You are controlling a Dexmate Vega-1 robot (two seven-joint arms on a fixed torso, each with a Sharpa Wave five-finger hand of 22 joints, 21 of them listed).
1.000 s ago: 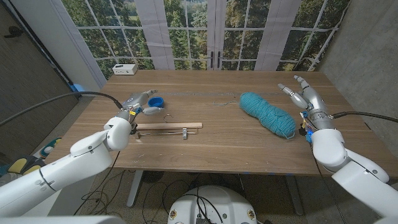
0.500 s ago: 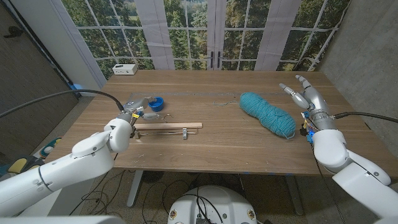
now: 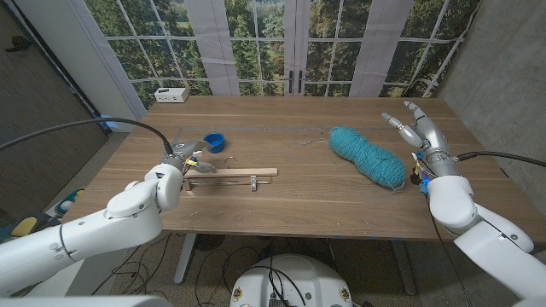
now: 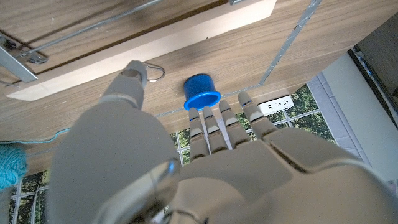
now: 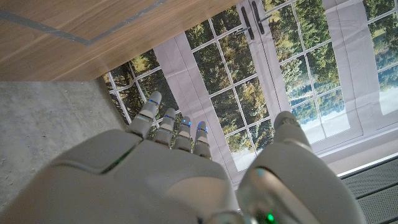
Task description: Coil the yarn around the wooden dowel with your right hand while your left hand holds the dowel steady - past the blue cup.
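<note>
Dowel (image 3: 229,173) lay crosswise on worktop (image 3: 290,200), its near end just beside left hand (image 3: 186,152), fingers spread, empty. Right hand (image 3: 416,130) wide, empty, beside yarn (image 3: 367,156).

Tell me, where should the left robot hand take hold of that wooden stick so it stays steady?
Probably at the wooden dowel's near-left end, coming down from above. It lies flat, lengthwise across the table, and that end sits right by the left robot hand, which is open above it. Gripping there would leave the rest of the stick, toward the teal yarn, free for winding.
</note>
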